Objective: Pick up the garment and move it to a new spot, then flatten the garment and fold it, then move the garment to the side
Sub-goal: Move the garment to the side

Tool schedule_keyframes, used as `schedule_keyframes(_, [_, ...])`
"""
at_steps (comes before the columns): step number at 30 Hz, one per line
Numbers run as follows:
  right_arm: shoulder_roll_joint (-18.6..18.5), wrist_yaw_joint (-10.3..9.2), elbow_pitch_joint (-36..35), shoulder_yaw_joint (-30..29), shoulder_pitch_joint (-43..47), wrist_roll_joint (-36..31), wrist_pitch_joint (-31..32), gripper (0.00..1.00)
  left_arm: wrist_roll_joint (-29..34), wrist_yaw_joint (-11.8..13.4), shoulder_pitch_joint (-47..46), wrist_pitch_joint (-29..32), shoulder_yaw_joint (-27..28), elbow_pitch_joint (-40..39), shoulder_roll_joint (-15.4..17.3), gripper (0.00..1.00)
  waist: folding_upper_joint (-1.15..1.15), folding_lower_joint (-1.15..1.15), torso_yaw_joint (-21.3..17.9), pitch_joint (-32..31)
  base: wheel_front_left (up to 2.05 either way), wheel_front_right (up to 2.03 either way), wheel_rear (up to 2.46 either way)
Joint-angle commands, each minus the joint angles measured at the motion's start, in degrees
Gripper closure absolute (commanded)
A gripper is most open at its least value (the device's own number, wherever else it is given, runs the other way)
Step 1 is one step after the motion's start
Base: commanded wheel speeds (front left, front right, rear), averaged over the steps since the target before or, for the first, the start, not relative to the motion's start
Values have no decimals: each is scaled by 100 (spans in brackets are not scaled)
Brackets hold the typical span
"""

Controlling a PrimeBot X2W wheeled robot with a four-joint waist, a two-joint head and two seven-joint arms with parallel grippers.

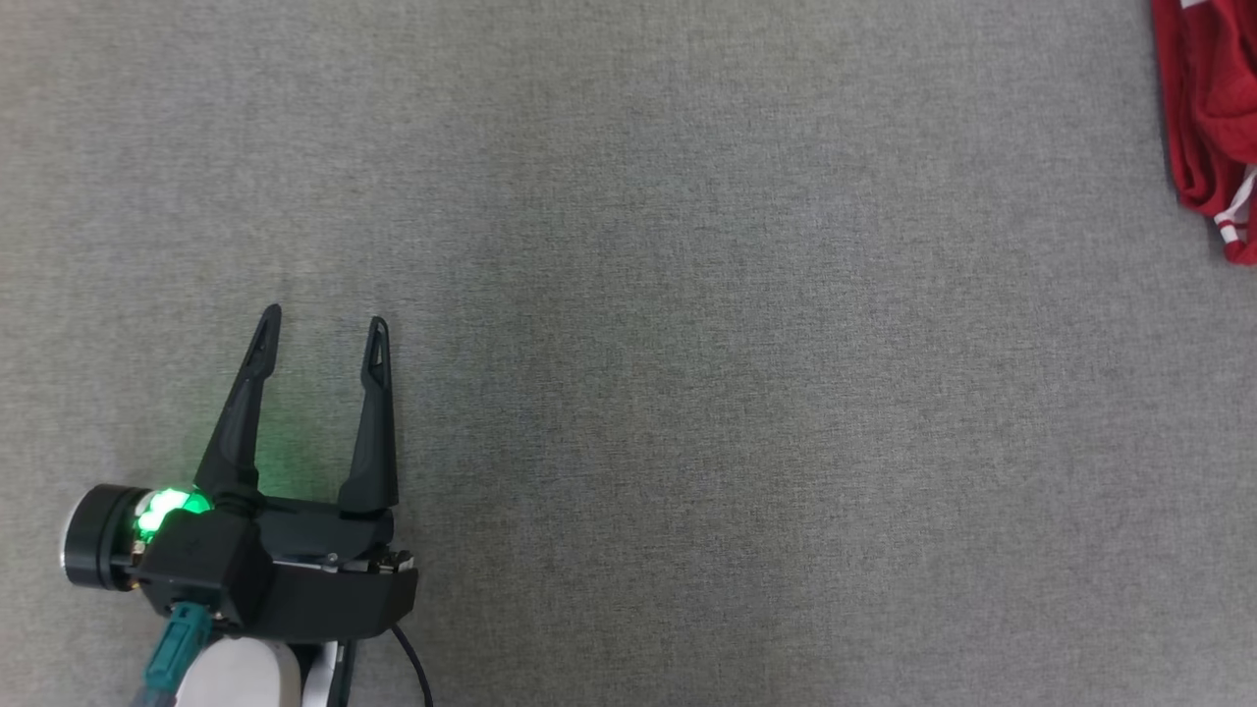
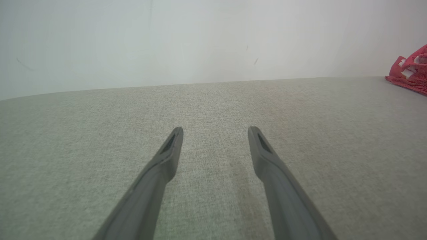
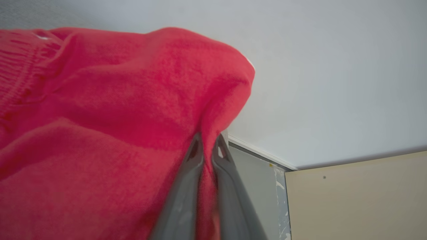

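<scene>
The garment (image 1: 1213, 118) is red cloth with white trim, bunched at the far right edge of the grey surface in the head view. The left wrist view catches the garment (image 2: 408, 71) at its right edge. In the right wrist view the garment (image 3: 110, 126) drapes over the fingers, and my right gripper (image 3: 207, 141) is shut on a fold of it. My left gripper (image 1: 322, 334) stands open at the lower left, far from the cloth, with nothing between its fingers. The left gripper (image 2: 215, 133) hovers low over bare fabric.
A grey fabric surface (image 1: 687, 393) spreads across the head view. A pale wall (image 2: 200, 40) rises behind its far edge. Beyond the cloth, the right wrist view shows a white wall (image 3: 333, 83) and a beige panel (image 3: 360, 200).
</scene>
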Motion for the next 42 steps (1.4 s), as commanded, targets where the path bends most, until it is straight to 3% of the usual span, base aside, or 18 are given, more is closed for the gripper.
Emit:
schedule_keyframes(1, [-44, -17, -20, -21, -70, -80, 21, 100, 37, -6, 17, -14, 33, -36, 32, 0, -1, 0, -47, 56, 0, 0, 0])
schedule_keyframes(13, [-44, -17, -58, -160, -188, -342, 72, 100, 59, -32, -122, -14, 118, -143, 116, 0, -1, 0, -124, 259, 0, 0, 0])
schedule_keyframes(14, [-31, -17, -46, -167, -199, -351, 68, 93, 65, -33, -126, -14, 125, -147, 118, 0, -1, 0, -127, 265, 0, 0, 0])
schedule_keyframes(16, [-17, -17, -4, -170, -230, -420, 76, 35, 74, -35, -138, -14, 138, -162, 119, 0, -1, 0, -130, 273, 0, 0, 0])
schedule_keyframes(17, [-2, -17, 11, -173, -244, -447, 69, 0, 74, -36, -138, -14, 144, -169, 118, 0, -1, 0, -131, 273, 0, 0, 0])
schedule_keyframes(24, [162, -17, 240, -418, -366, -494, -120, 0, 78, -3, -61, -14, 141, -197, 65, 0, -1, 0, -128, 204, 0, 0, 0])
schedule_keyframes(32, [609, -17, 359, -826, -125, -299, -831, 0, -64, 75, 216, -14, 225, 92, -25, 0, -1, 0, 36, -420, 0, 0, 0])
schedule_keyframes(36, [975, -17, 352, -1019, -36, -94, -1209, 0, -139, 128, 372, -14, 306, 197, -52, 0, -1, 0, 61, -711, 0, 0, 0])
schedule_keyframes(42, [1845, -17, 576, -1532, 417, -49, -2012, 0, -237, 173, 761, -14, 457, 445, -90, 0, -1, 0, 100, -1305, 0, 0, 0])
